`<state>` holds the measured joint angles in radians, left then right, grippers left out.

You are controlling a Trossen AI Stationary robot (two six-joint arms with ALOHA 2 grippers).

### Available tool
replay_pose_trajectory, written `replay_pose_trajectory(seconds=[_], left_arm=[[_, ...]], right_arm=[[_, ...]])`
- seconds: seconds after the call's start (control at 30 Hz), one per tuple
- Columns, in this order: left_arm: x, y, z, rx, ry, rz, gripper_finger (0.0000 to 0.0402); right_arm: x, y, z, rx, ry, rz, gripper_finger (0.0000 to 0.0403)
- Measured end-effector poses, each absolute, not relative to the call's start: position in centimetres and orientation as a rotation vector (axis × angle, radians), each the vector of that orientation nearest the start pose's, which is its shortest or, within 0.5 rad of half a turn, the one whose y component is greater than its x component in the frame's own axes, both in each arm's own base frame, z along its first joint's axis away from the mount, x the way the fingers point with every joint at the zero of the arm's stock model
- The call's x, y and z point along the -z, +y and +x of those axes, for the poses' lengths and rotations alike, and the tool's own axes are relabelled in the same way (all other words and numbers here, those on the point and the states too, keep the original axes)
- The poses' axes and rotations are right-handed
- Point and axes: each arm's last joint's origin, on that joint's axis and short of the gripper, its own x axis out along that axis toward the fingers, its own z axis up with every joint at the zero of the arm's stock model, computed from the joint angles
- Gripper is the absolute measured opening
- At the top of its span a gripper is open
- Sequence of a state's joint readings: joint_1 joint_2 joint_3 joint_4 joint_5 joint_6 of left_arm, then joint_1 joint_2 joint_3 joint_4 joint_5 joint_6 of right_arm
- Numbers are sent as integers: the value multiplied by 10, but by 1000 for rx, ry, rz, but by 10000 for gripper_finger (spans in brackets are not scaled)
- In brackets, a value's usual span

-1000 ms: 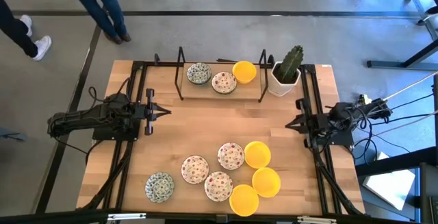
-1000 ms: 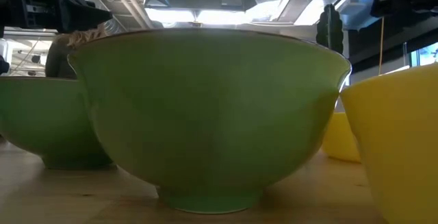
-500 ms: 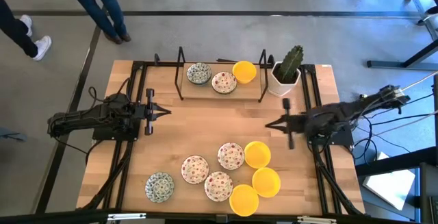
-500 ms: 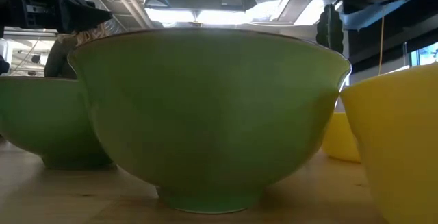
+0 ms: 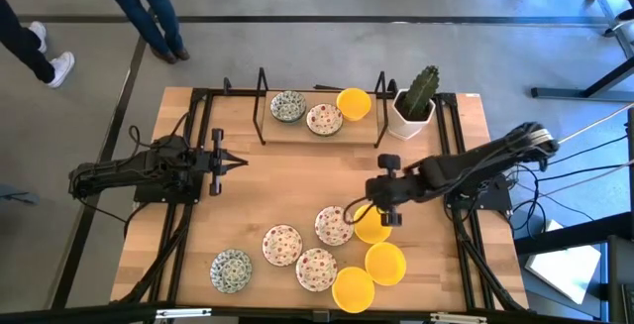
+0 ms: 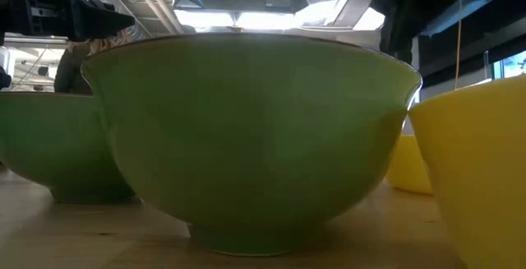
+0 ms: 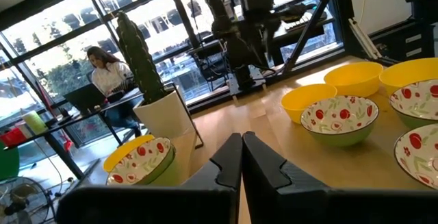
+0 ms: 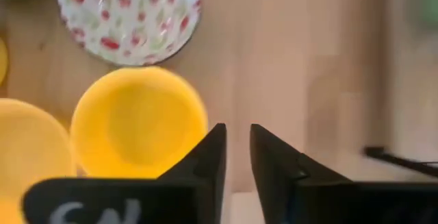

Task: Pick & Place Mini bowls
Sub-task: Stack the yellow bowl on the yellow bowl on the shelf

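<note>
With 3 mini bowls (image 5: 324,110) sitting on the rack (image 5: 319,126) and 7 waiting near the table's front edge, the right gripper (image 5: 379,205), fingers slightly parted and empty, is hovering over a yellow bowl (image 5: 372,223); the left gripper (image 5: 236,162) is resting closed, empty.

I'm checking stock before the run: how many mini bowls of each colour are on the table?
Yellow bowls: 4
White bowls with red speckles: 4
White bowls with green-blue pattern: 2
Total: 10
</note>
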<state>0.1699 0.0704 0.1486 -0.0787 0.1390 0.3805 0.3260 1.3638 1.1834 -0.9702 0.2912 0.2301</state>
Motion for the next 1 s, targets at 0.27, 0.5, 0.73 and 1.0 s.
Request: replay_pose_trajectory(seconds=[0.27, 0.5, 0.73, 1.0], left_arm=[[-201, 12, 92, -31, 2, 381, 4], [-202, 12, 92, -32, -1, 381, 8], [-202, 12, 92, -32, -1, 381, 4], [-202, 12, 92, -32, -2, 381, 8]], right_arm=[[-249, 85, 265, 40, 1327, -58, 169], [-230, 84, 275, 119, 1378, -148, 277], [-215, 82, 277, 74, 1379, -87, 307], [-192, 78, 271, 41, 1397, -75, 295]])
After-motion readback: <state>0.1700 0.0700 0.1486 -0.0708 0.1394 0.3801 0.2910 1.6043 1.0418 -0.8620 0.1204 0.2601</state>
